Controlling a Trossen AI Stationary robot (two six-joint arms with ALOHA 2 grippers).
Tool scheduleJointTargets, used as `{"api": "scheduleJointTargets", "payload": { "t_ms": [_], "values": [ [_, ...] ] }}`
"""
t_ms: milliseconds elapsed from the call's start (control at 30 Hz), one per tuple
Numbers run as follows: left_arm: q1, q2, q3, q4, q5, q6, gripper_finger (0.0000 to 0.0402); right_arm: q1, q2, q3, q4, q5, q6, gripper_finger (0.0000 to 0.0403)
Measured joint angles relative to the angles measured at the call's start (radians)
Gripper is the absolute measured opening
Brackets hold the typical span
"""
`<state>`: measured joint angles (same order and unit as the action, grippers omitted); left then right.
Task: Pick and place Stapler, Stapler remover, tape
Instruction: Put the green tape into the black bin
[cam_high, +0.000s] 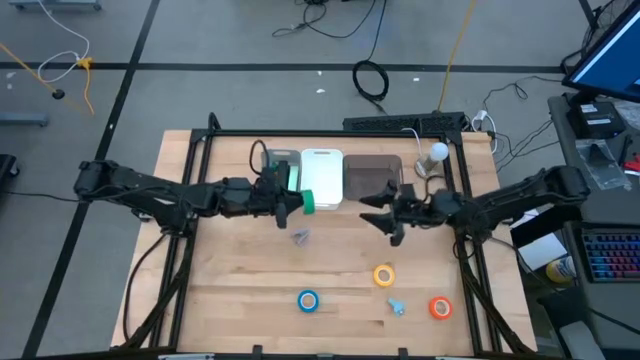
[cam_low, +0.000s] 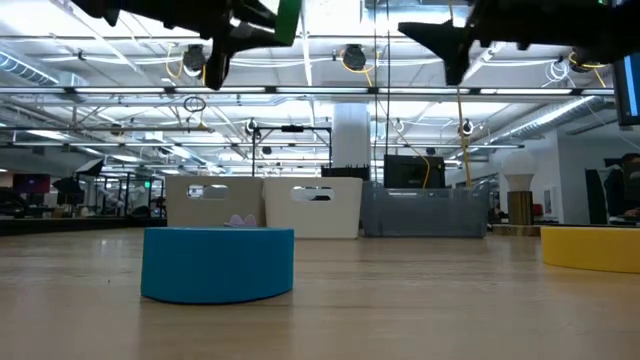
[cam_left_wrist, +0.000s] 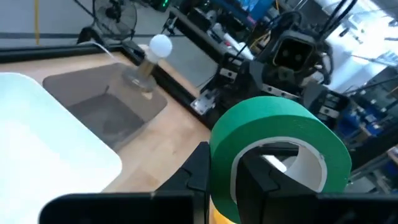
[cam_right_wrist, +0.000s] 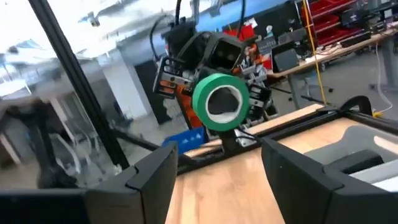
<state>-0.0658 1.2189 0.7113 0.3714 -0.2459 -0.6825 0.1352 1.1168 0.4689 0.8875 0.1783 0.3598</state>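
Jaws of the left gripper (cam_high: 300, 205) are clamped through the green tape roll (cam_high: 308, 203), held above the bench (cam_high: 230, 280) at the white bin's (cam_high: 322, 168) seven o'clock. Right gripper (cam_high: 380, 215) jaws stand apart, empty. The roll looks light, stiff and smooth; gripping across the ring wall suits it.

four tape rolls (cam_high: 308, 301), three bins (cam_high: 322, 178), two arms (cam_high: 180, 194)

green tape (cam_left_wrist: 273, 134); blue tape (cam_high: 308, 300); yellow tape (cam_high: 385, 275); orange tape (cam_high: 440, 307); white bin (cam_high: 322, 178)
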Motion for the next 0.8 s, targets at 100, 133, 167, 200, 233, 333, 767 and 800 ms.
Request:
{"api": "scheduleJointTargets", "payload": {
  "t_ms": [100,133,167,200,233,333,767,800],
  "values": [
    [0.000,0.024,0.001,0.019,0.002,0.025,0.0039,0.005,0.067,0.066,-0.001,-0.002,-0.063,0.0226],
    [0.000,0.030,0.001,0.009,0.009,0.040,0.0039,0.005,0.086,0.086,0.000,-0.014,-0.077,0.0226],
    [0.000,0.037,0.000,0.004,0.016,0.053,0.0039,0.004,0.106,0.106,0.004,-0.028,-0.086,0.0227],
    [0.000,0.047,-0.001,0.017,0.027,0.062,0.0039,0.003,0.126,0.123,0.004,-0.041,-0.091,0.0227],
    [0.000,0.055,0.000,0.036,0.036,0.071,0.0039,0.003,0.142,0.134,-0.003,-0.053,-0.092,0.0227],
    [0.000,0.058,0.000,0.046,0.037,0.088,0.0039,0.003,0.190,0.171,-0.001,-0.052,-0.099,0.0227],
    [0.034,0.058,0.000,0.053,0.064,0.098,0.0039,-0.004,0.307,0.262,0.000,-0.045,-0.084,0.0277],
    [0.034,0.058,0.000,0.056,0.064,0.098,0.0039,-0.008,0.314,0.266,-0.002,-0.045,-0.084,0.0281]
  ]
}}
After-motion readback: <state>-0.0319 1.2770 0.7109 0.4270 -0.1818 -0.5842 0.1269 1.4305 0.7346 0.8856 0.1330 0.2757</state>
